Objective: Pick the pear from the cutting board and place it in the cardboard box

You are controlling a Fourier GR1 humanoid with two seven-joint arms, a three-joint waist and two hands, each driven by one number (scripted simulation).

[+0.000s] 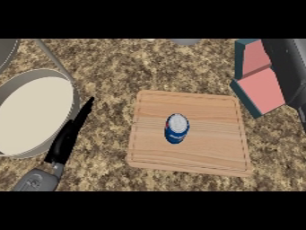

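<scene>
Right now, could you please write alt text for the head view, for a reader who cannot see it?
A blue can stands on a wooden cutting board on a speckled counter; no pear shows. A pan lies at left, a pink and teal object at right, with a grey forearm.

Head view, steeply down onto counter (148,67)

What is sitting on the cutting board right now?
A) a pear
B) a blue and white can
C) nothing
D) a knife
B: a blue and white can stands near the middle of the wooden cutting board; no pear shows, and the robot's black left hand is to the board's left.
</scene>
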